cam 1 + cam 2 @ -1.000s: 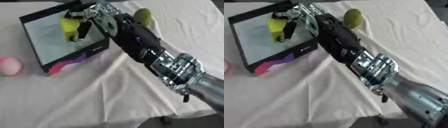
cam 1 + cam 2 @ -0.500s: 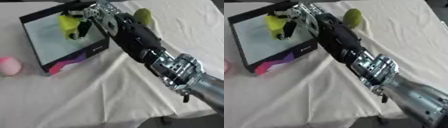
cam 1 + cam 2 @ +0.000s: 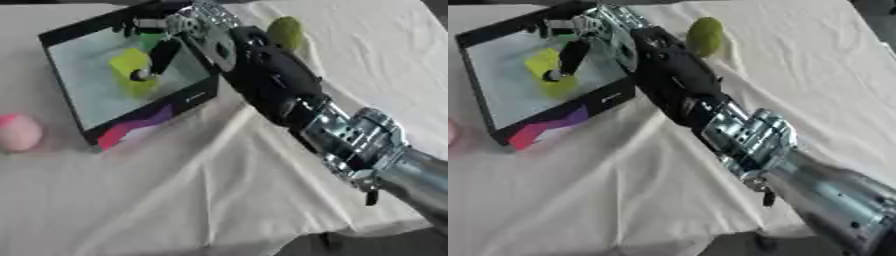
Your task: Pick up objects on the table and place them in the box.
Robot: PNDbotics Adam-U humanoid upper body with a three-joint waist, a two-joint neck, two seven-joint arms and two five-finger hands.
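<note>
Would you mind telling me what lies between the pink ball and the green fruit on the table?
The box sits between the pink ball and green fruit, with the right robot hand over it, in the left eye view.

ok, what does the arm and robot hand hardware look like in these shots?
Only the right arm shows. The right robot hand is black with silver metal linkages along the fingers. Behind it comes a bulky glossy black forearm shell, then a silver machined wrist or elbow joint with visible bolts and ribs, then a smooth grey upper segment. A small dark tab hangs below the joint. No readable markings.
</note>
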